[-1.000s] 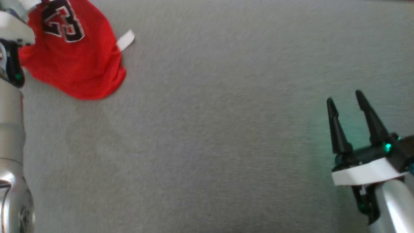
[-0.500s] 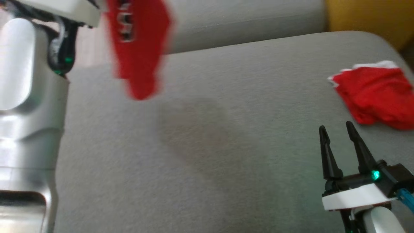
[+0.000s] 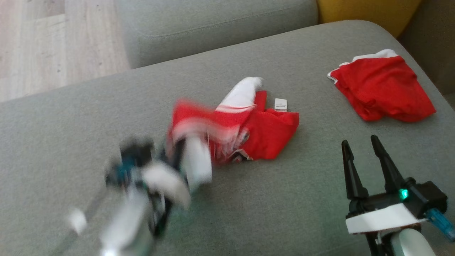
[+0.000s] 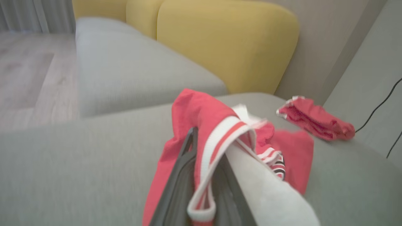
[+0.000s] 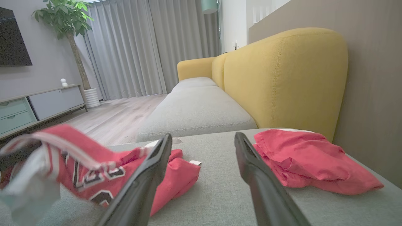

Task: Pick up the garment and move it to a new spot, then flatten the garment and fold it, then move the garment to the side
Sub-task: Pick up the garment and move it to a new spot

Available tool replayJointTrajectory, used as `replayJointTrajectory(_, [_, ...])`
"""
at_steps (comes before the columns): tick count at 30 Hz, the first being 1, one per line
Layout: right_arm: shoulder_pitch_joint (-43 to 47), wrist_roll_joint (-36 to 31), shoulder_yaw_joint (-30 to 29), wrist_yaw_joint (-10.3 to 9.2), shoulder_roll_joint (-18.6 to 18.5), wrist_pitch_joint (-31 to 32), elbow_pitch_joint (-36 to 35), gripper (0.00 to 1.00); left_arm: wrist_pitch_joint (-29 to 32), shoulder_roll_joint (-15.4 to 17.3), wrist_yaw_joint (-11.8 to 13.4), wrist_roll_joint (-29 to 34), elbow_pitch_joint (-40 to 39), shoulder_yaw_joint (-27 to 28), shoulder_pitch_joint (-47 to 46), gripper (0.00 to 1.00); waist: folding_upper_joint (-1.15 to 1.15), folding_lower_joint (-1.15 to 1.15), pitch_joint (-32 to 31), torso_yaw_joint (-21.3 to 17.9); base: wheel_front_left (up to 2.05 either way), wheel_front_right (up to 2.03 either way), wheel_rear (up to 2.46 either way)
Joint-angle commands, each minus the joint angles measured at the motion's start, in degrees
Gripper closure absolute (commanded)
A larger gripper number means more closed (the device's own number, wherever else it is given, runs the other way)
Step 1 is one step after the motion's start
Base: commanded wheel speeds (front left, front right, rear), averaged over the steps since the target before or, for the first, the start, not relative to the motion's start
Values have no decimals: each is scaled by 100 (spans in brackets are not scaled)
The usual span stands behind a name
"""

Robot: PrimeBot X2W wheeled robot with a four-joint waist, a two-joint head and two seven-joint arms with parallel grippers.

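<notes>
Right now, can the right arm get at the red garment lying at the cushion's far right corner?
Probably yes: the right gripper, fingers open and empty, sits just short of that red garment, only bare cushion between.

We see black, white-edged numerals on the crumpled red jersey (image 5: 94, 169), too folded to read; its small white tag (image 3: 280, 105) is illegible.

Garment (image 3: 273, 135) red, white-striped trim, black lettering; second cloth (image 3: 384, 89) red; seat cushion (image 3: 249, 213) grey; backrest (image 5: 282, 78) yellow.
</notes>
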Motion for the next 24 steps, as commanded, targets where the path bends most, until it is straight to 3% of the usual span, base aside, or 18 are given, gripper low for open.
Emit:
replayJointTrajectory(1, [-51,25,119,19,-11,-61,-135,0,-204,10,19,-53,-63,114,26,100,0,-1,-3,72,0,0,0])
replayJointTrajectory(2, [-22,31,110,19,-7,-61,-106,0,-323,-43,57,-63,30,76,235,100,0,-1,-14,125,0,0,0])
replayJointTrajectory(3, [13,34,98,19,-7,-61,-68,0,-431,-89,136,-64,99,65,417,16,0,-1,-42,192,0,0,0])
replayJointTrajectory(4, [54,29,84,19,-13,-61,-33,0,-514,-132,213,-78,133,69,587,0,0,-1,-75,271,0,0,0])
replayJointTrajectory(7, [162,27,38,19,-6,-61,60,0,-624,-208,456,-70,-14,163,1019,0,0,-1,-177,525,0,0,0])
replayJointTrajectory(12, [260,45,-65,19,46,-61,148,0,-634,-247,921,430,-1436,763,1733,0,0,-1,-350,938,0,0,0])
replayJointTrajectory(18, [429,29,-326,19,126,-61,210,0,-636,-261,1303,1056,-2861,1229,2641,0,0,-1,-661,1308,0,0,0])
replayJointTrajectory(24, [569,-28,-511,19,201,-61,162,0,-636,-263,1447,1439,-3517,1409,3207,0,0,-1,-823,1475,0,0,0])
